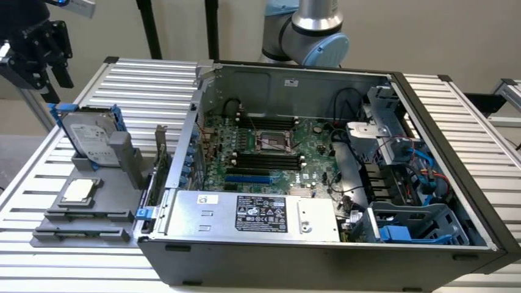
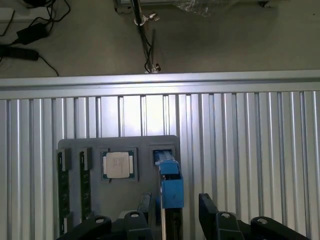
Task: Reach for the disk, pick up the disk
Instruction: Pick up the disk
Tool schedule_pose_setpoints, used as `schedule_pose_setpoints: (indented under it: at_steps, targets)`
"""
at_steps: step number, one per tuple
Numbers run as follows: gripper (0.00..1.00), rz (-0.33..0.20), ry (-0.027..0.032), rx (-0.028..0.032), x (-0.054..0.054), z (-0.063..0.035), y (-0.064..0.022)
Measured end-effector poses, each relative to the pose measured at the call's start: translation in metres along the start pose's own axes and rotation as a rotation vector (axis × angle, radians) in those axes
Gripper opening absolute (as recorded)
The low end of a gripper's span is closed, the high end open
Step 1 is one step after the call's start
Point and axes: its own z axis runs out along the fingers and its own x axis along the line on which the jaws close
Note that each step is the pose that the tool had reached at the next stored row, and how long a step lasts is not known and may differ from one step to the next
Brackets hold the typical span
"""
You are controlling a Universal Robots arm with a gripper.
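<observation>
**Open hand hangs above the upright disk**

The black two-fingered hand (image 1: pixel 47 70) hangs in the air at the upper part of the exterior view's left. It is above, and a little further to that side than, the flat silver-grey metal disk (image 1: pixel 88 139) with its white printed label and blue plastic frame. Its fingers stand apart and grip nothing, and open space shows between them and the disk.

The disk stands on edge in a slot of a grey plastic holder (image 1: pixel 122 165). The holder lies on the ribbed aluminium worktop (image 1: pixel 130 76), to the exterior view's left of the open dark-grey computer case (image 1: pixel 326 259).

In the wrist view the hand (image 2: pixel 175 220) looks down on the disk (image 2: pixel 171 187), seen edge-on as a blue strip. One dark finger (image 2: pixel 209 210) sits on each side of that strip, and neither visibly touches it.

A small square silver chip (image 1: pixel 79 190) lies flat in a recess of the same holder. In the wrist view the chip (image 2: pixel 119 165) sits just beside the blue strip.

Inside the case are a green circuit board (image 1: pixel 269 146) and, nearer the camera, a large silver box with a black label (image 1: pixel 260 213). The grey and silver robot arm (image 1: pixel 313 27) rises behind the case. Beyond the worktop's edge in the wrist view, black cables (image 2: pixel 30 35) trail over the grey floor (image 2: pixel 225 40).
</observation>
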Motion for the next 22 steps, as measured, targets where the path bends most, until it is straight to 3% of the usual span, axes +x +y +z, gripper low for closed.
schedule_pose_setpoints:
  at_steps: [22]
  targets:
    - [0.50, 0.000, -0.0003, 0.0056, 0.003, 0.0378, -0.0010]
